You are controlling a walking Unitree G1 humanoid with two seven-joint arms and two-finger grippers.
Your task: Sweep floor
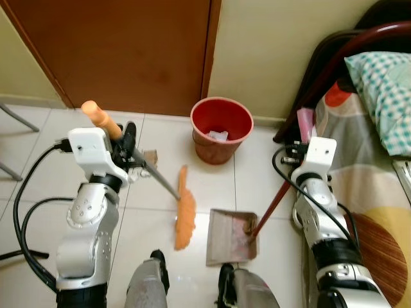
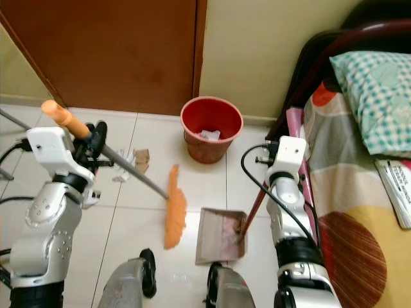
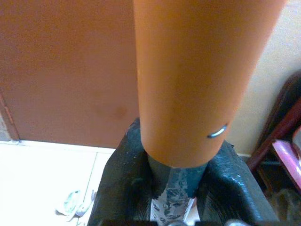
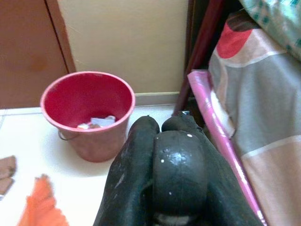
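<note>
Left eye view puts the orange-bristled broom with its grey metal shaft [image 1: 185, 208] at the centre of the pale tiled floor [image 1: 148, 224], bristle head down and resting just left of the brown flat dustpan [image 1: 231, 236]. You see the dustpan's dark red stick handle [image 1: 271, 204] rising up and to the right. Beyond both stands a red plastic bucket [image 1: 221, 128] with crumpled paper inside, close to the brown wooden door [image 1: 122, 51]. Scraps of paper and cardboard [image 2: 131, 159] lie on the tiles to the left of the broom shaft.

Your left gripper [image 1: 130, 151] is pressed together around the broom shaft just below its orange handle cap [image 1: 99, 118], forearm raised and bent inward. Your right gripper [image 4: 169, 155] has its fingers closed tight together; it probably pinches the dustpan handle, though the contact is hidden. That arm stands upright beside the patterned bedspread [image 1: 366, 167].

Judged from here, a hard stroke could scatter the scraps past the dustpan or knock the bucket, and tilting the dustpan could spill what it holds
</note>
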